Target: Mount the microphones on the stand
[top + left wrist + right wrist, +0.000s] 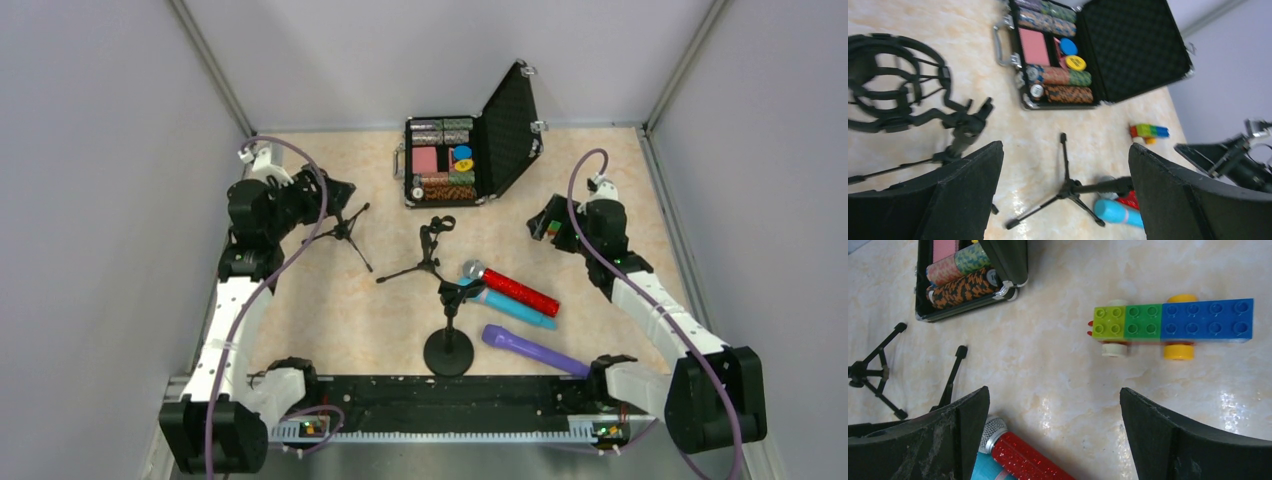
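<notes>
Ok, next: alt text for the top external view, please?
A red microphone, a light blue one and a purple one lie flat on the table beside a round-base stand. The left gripper and right gripper hang open and empty farther back, the left near a tripod stand. An open poker-chip case sits at the far edge.
</notes>
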Tool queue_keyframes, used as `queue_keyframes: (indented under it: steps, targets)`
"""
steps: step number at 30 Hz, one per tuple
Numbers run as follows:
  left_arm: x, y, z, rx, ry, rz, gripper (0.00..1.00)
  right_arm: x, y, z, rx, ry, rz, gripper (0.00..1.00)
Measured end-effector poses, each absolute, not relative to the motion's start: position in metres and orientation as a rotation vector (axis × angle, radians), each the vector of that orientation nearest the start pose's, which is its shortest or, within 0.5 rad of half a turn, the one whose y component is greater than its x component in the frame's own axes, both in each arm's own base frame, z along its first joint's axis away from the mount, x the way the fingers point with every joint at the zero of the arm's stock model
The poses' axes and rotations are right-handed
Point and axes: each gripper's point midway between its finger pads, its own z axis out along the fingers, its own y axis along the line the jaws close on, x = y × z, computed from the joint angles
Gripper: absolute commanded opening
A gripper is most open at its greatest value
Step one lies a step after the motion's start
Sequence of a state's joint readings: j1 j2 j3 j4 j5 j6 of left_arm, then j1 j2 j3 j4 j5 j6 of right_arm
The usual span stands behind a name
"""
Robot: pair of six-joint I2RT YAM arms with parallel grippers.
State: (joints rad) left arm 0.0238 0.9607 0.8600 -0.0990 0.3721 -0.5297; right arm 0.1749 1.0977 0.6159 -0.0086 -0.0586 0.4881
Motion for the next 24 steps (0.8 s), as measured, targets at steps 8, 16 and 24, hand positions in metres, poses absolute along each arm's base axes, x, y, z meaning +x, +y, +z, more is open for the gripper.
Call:
queue_keyframes:
  steps: [8, 16, 24]
  targets:
    - [0.322, -0.114, 0.279, -0.037, 1.882, -0.909, 0.99, 0.32, 0.111, 0.139, 0.238, 2.092, 0.62, 0.99]
    - [0.297, -0.154, 0.293, 0.194, 1.86, -1.028, 0.99, 0.309, 0.128, 0.142, 0.144, 2.11, 0.729, 0.99]
    - [0.283, -0.177, 0.33, 0.336, 1.793, -1.083, 0.99, 0.301, 0.139, 0.138, 0.049, 2.137, 0.791, 0.99]
